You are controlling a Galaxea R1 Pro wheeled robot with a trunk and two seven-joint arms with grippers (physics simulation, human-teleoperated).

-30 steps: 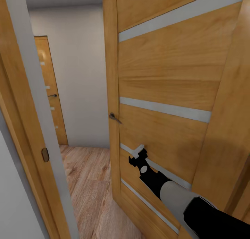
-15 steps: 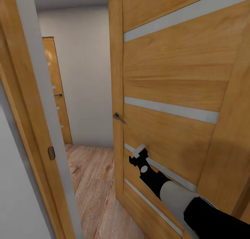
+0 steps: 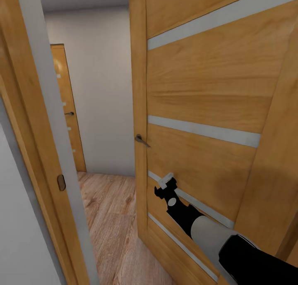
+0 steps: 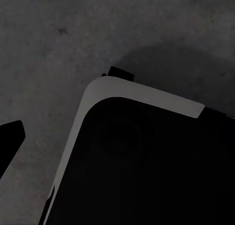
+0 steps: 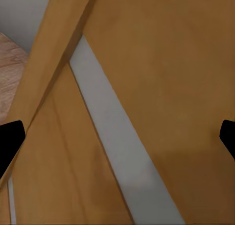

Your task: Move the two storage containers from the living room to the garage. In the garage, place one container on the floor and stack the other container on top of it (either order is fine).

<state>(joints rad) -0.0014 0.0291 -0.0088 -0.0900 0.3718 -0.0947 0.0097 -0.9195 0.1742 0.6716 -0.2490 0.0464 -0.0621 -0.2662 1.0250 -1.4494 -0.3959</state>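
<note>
The right gripper (image 3: 162, 189), jaws spread wide, presses against the half-open wooden door (image 3: 198, 90); the left gripper's state can't be told.

Right arm (image 3: 215, 235) extended forward and up, forearm grey and black; right gripper (image 3: 164, 185) at its tip, its 2 fingers spread wide apart.

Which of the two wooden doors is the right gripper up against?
The near door, swung open at the head view's right; the right gripper sits at its lower pale stripe. The far door stands closed down the hallway.
</note>
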